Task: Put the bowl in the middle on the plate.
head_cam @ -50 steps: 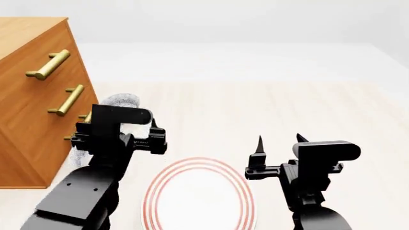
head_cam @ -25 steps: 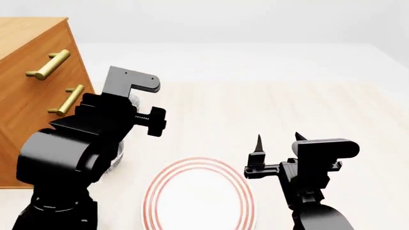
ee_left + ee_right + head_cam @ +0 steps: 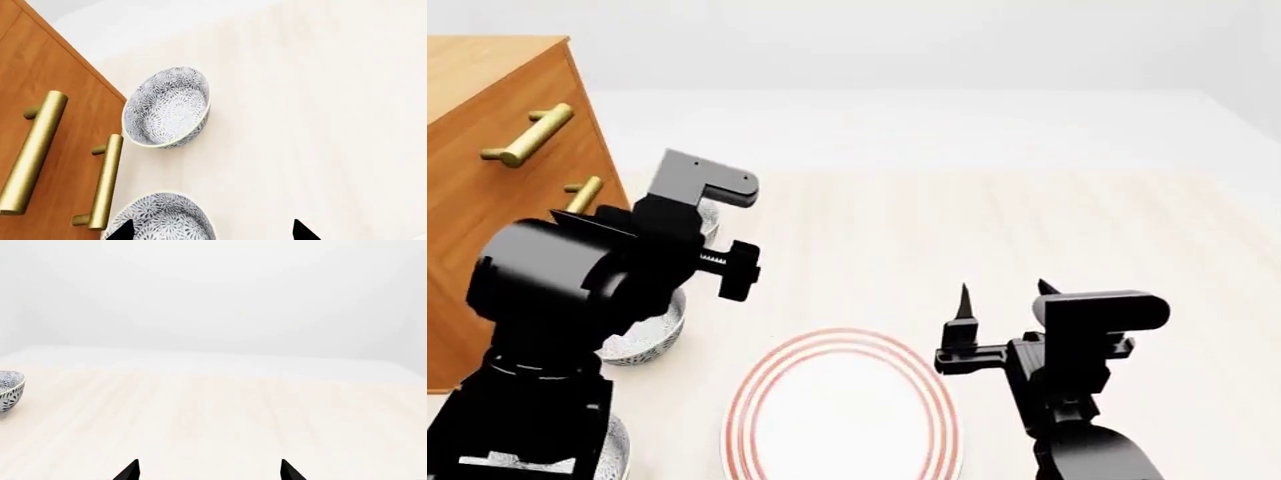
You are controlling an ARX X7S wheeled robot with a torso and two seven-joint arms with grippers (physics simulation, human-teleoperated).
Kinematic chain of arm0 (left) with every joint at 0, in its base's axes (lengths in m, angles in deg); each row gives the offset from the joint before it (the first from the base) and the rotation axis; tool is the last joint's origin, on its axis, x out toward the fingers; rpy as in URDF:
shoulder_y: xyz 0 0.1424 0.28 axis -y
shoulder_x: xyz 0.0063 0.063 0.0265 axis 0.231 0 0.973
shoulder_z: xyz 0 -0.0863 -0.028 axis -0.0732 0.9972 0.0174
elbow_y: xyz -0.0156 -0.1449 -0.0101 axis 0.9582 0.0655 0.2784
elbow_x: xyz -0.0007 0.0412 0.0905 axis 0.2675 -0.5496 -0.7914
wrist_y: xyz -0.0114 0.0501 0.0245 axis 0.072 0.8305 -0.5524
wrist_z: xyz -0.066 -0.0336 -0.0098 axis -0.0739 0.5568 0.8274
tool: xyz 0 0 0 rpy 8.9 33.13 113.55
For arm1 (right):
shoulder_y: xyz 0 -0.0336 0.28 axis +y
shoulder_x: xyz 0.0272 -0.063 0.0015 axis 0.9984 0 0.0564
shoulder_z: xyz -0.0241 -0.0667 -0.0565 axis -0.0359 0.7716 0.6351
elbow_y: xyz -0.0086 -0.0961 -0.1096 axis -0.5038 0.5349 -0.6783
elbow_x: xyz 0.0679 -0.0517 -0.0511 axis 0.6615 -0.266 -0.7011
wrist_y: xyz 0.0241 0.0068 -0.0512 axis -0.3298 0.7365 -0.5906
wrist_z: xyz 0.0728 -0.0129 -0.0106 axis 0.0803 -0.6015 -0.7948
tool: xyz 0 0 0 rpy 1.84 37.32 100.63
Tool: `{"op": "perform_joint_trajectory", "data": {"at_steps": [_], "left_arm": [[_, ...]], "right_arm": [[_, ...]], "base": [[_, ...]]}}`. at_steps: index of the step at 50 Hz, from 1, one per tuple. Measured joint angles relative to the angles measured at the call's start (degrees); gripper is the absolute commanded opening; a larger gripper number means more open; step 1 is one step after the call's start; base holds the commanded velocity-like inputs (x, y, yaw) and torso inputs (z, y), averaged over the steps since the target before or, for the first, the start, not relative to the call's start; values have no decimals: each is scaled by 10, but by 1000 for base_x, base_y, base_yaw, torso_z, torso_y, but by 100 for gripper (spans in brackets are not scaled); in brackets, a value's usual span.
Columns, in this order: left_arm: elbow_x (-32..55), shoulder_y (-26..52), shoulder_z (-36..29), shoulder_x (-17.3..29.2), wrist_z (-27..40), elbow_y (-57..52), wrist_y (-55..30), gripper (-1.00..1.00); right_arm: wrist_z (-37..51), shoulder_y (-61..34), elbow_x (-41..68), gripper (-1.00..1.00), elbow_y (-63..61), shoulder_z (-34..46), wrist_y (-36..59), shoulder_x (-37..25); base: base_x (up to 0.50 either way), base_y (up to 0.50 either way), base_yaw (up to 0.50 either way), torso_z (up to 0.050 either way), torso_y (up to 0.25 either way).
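Note:
Patterned bowls stand in a row along the dresser. The middle bowl [image 3: 645, 338] [image 3: 163, 220] shows under my raised left arm in the head view. In the left wrist view it lies at the frame edge, and my left gripper [image 3: 213, 232] hangs open over it, one fingertip [image 3: 123, 231] in front of its rim. The far bowl [image 3: 167, 107] sits beyond it. The near bowl [image 3: 611, 450] peeks out at the head view's lower left. The red-ringed plate [image 3: 841, 420] lies bare between my arms. My right gripper [image 3: 1005, 295] [image 3: 209, 471] is open and holds nothing, to the right of the plate.
A wooden dresser [image 3: 494, 200] [image 3: 40, 90] with brass handles [image 3: 33, 150] stands close on the left, right beside the bowls. One speckled bowl [image 3: 10, 390] shows at the edge of the right wrist view. Pale wooden floor stretches ahead and to the right.
My left arm has risen and drawn back toward the head camera, uncovering the middle bowl below it. The right arm has barely moved.

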Motion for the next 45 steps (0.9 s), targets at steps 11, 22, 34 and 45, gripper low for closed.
{"op": "perform_joint_trajectory", "data": {"at_steps": [11, 22, 34, 45], "left_arm": [[26, 28, -41, 3, 10, 103, 36, 100], [27, 42, -82, -1, -8, 189, 84, 100], [9, 58, -116, -20, -41, 335, 165, 100], [-13, 65, -148, -46, -82, 478, 247, 100]], "right_arm": [[-3, 3, 8, 100, 16, -1, -15, -1], [-2, 6, 13, 100, 20, 1, -22, -3], [0, 7, 17, 100, 29, 3, -30, -5], [1, 4, 23, 100, 46, 0, -39, -5]], "base": [[0, 0, 0, 0, 0], [0, 0, 0, 0, 0], [0, 0, 0, 0, 0], [0, 0, 0, 0, 0]]}}
